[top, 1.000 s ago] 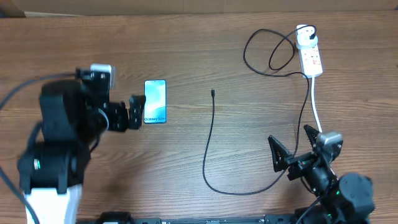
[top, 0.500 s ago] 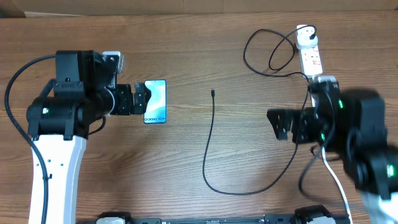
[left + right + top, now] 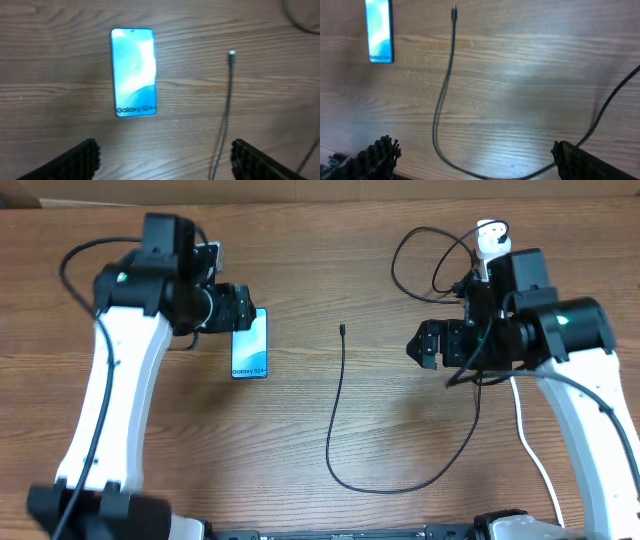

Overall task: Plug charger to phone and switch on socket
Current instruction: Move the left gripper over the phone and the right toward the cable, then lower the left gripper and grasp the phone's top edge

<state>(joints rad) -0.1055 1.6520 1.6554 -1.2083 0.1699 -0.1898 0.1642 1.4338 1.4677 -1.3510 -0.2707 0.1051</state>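
White arm links with black joint housings, looping black cables, small green lights, ribbed black fingers.

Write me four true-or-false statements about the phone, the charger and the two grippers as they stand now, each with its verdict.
1. The phone lies flat on the table, screen up. True.
2. The small tip of the charger is plugged into the phone. False: the tip lies on the table, apart from the phone.
3. The left gripper is open and holds nothing. True.
4. The right gripper is shut on the charger. False: it is open and empty, and the charger lies loose on the table.
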